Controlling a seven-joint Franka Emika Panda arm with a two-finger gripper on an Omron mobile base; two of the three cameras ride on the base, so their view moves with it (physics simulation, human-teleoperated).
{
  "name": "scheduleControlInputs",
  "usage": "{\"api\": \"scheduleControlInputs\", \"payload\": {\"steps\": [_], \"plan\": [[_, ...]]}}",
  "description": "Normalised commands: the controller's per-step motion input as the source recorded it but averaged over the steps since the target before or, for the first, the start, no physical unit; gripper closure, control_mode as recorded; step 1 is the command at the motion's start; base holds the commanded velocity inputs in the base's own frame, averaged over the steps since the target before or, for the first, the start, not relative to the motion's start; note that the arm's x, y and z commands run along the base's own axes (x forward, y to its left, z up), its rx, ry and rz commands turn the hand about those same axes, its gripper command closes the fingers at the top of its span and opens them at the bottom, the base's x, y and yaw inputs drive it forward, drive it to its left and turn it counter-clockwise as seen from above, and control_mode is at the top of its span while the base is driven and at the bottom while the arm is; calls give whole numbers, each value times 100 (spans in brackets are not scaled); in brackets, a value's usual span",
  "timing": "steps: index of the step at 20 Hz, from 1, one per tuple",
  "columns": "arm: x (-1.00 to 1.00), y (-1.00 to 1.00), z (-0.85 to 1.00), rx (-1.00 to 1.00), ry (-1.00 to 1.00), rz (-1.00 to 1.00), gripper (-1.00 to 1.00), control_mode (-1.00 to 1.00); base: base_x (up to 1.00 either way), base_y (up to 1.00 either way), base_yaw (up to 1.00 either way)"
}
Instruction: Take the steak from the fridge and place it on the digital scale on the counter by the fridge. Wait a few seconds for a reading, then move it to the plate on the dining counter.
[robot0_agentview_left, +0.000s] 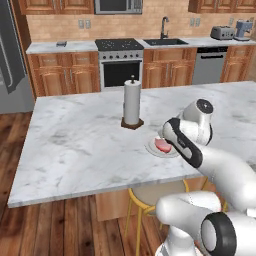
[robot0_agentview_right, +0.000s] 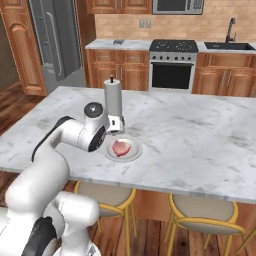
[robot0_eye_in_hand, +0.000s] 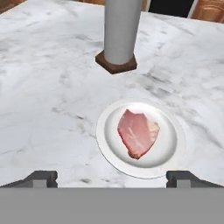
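On the dining counter (robot0_agentview_left: 75, 145) we logged one steak (robot0_eye_in_hand: 138, 132), lying flat in the middle of the plate (robot0_eye_in_hand: 170, 148). Our gripper (robot0_eye_in_hand: 111, 178) hung above the plate's near edge with its jaws spread wide and holding nothing. The steak lay just ahead of and below the fingertips, right of the midline between them, its long axis running roughly away from the hand. A paper towel holder (robot0_eye_in_hand: 119, 33) stood beyond the plate, near but apart. We judged placement complete, so retreat needed only a straight lift.
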Motion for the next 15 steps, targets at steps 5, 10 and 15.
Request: {"api": "scheduleControlInputs", "payload": {"steps": [5, 10, 15], "plan": [[-99, 0, 52, 0, 38, -5, -100, -100, 0, 0, 0], [-98, 0, 6, 0, 32, -1, -100, -100, 0, 0, 0], [-100, 7, 0, 0, 5, 0, -100, -100, 0, 0, 0]]}}
